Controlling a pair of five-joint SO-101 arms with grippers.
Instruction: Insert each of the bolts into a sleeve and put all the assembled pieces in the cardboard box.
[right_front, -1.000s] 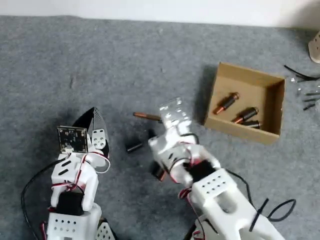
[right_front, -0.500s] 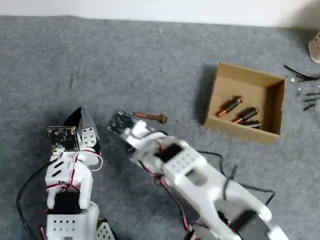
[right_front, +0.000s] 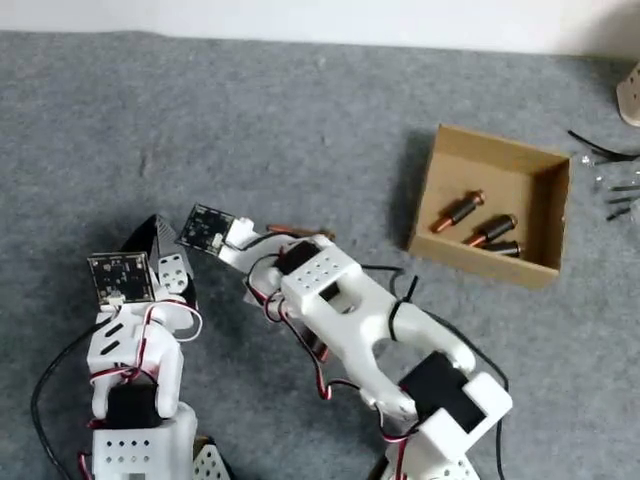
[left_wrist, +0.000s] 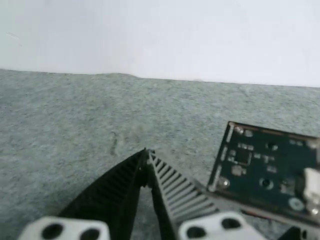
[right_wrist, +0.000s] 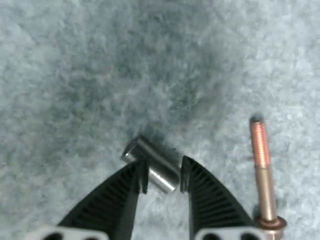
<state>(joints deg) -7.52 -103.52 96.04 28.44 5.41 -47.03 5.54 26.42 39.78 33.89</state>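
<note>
Swung leftward from beside the cardboard box (right_front: 500, 148) within the last second, our right pincer (right_wrist: 162, 174) stood partly closed astride a dark sleeve (right_wrist: 150, 161), we judged to grip it for the copper bolt (right_wrist: 263, 172) lying just beside. Our left pincer (left_wrist: 148, 161) waited closed and empty nearby. Three assembled pieces (right_front: 456, 208) lay in the box on the grey felted bench (right_front: 250, 110), a pale wall (left_wrist: 160, 35) behind.
</note>
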